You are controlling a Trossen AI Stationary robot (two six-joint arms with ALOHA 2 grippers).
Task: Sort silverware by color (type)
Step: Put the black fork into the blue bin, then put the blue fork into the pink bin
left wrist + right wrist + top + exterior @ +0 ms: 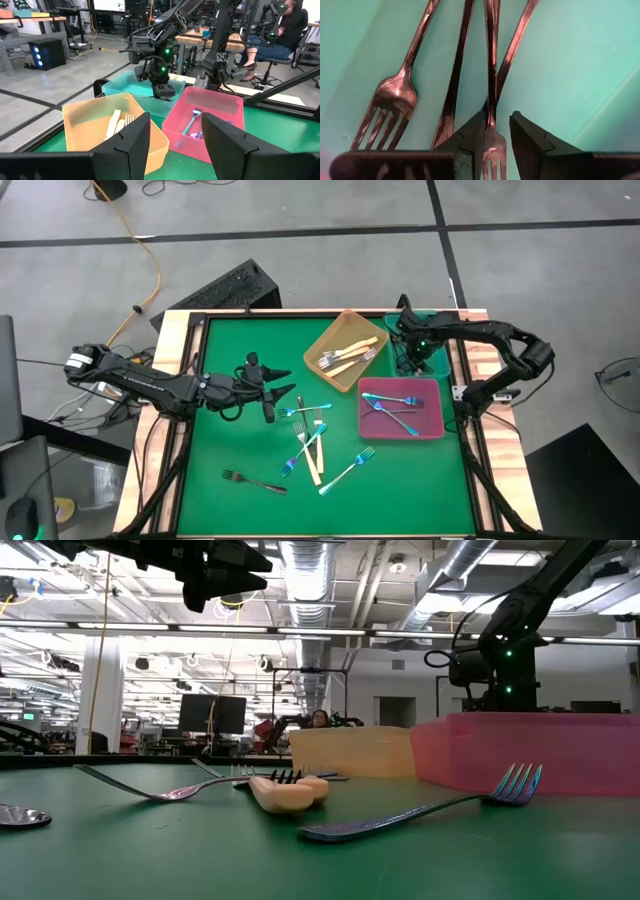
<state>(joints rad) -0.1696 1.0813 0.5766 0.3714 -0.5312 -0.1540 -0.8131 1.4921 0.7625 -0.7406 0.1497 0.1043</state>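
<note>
The green felt-like table (240,510) holds three smooth rectangular plastic trays. The right gripper (497,132) sits inside the teal tray (560,55), fingers narrowly parted around a glossy black fork (491,75). The left gripper (283,395) hovers spread above scattered iridescent forks (345,470).

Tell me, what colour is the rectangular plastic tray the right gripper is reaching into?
Teal tray; left wrist view shows it best.
</note>
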